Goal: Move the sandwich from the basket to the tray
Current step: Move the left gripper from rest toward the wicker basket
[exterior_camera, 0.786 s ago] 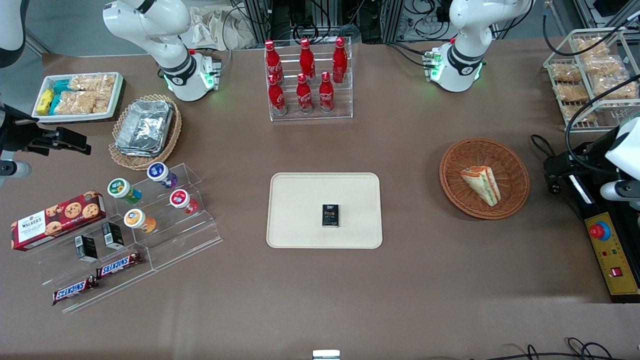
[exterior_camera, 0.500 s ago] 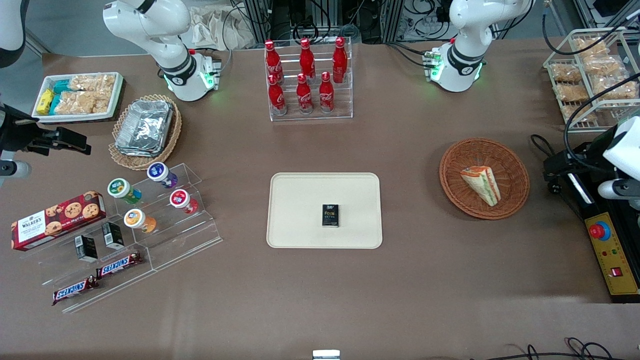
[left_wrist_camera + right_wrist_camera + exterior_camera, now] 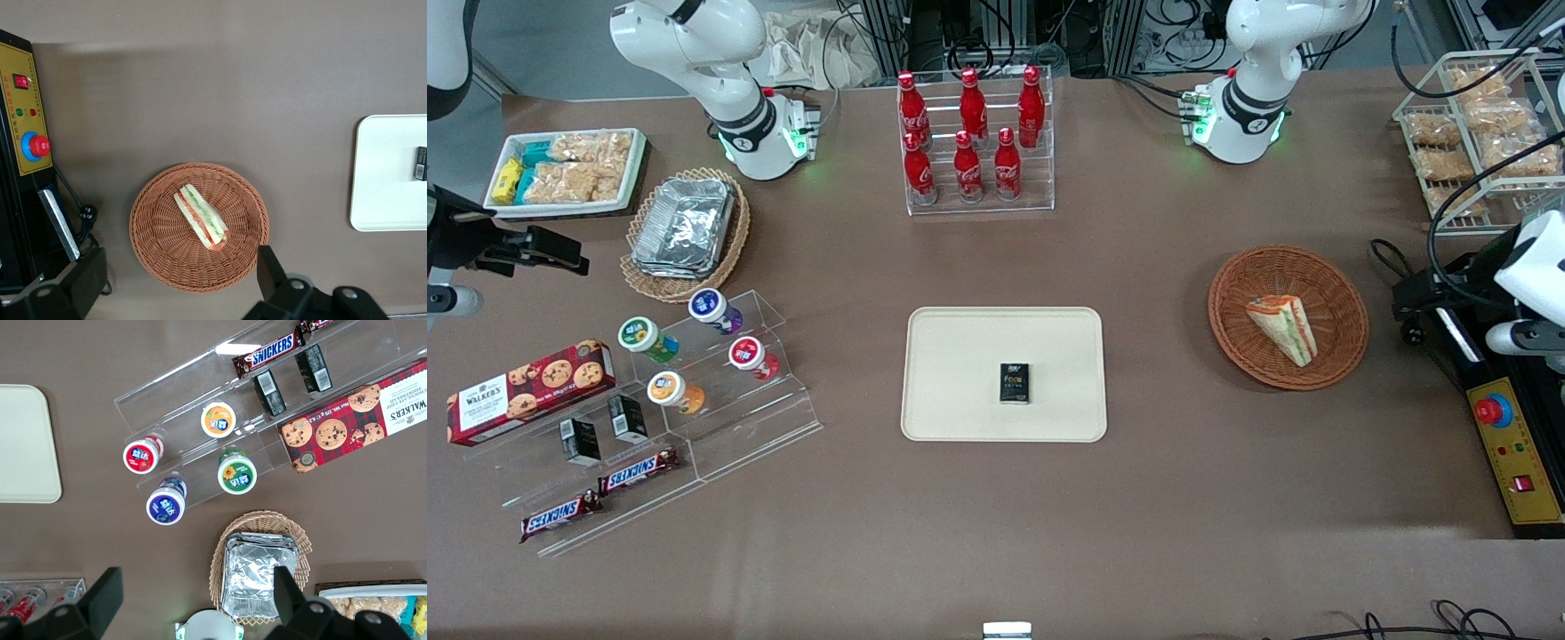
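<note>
Your sandwich (image 3: 1282,329) lies in the basket (image 3: 1343,293), a wedge resting on its side with the green, red and orange layers showing (the wrist view shows those stripes plainly (image 3: 201,217)). The basket (image 3: 157,230) sits on the brown table (image 3: 1183,498) toward the working arm's end, well apart from the tray (image 3: 960,356). On that tray you have only a small dark box (image 3: 1014,383), lying flat near its middle. Your gripper (image 3: 173,283) hangs high above the table, over the edge of the basket, touching nothing. Its jaws are spread wide, with one finger (image 3: 90,277) near the control box (image 3: 23,113) and the other just past the basket's rim. Nothing is between them but air.
</note>
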